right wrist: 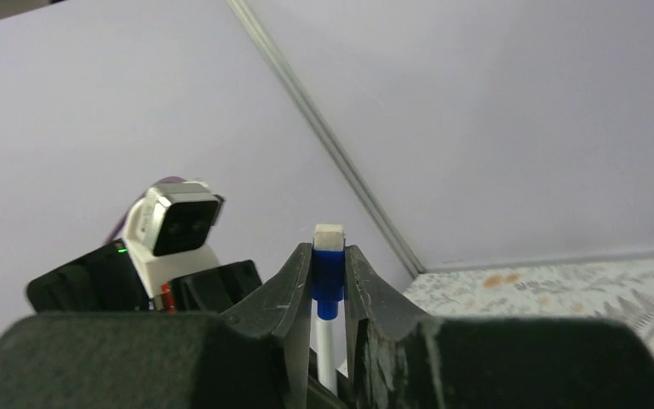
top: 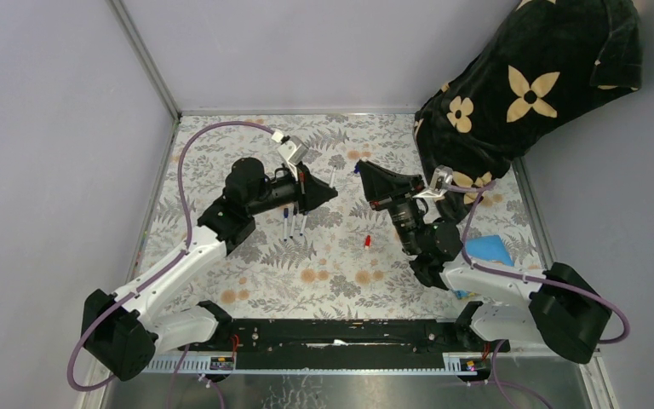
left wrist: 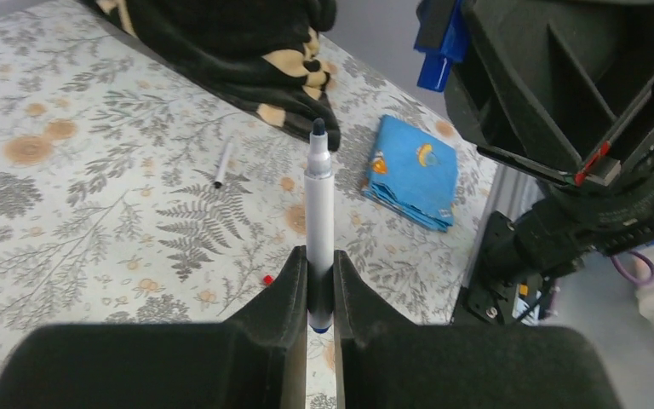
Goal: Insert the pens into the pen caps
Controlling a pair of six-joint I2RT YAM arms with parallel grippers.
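Observation:
My left gripper (left wrist: 320, 256) is shut on a white pen (left wrist: 319, 200). The pen sticks out past the fingertips with its dark tip bare. My right gripper (right wrist: 329, 254) is shut on a blue pen cap (right wrist: 328, 271) with a white end, and a thin white piece shows below it between the fingers. In the top view the two grippers (top: 332, 193) (top: 362, 169) face each other above the middle of the table, a short gap apart. Three more pens (top: 294, 223) lie side by side under the left arm. A red cap (top: 367, 242) lies on the table.
A loose pen (left wrist: 223, 162) lies on the leaf-patterned table cover (top: 221, 170). A folded blue cloth (top: 487, 249) sits at the right by the right arm. A black flowered cloth (top: 519, 94) hangs over the back right corner. Grey walls close in the back and sides.

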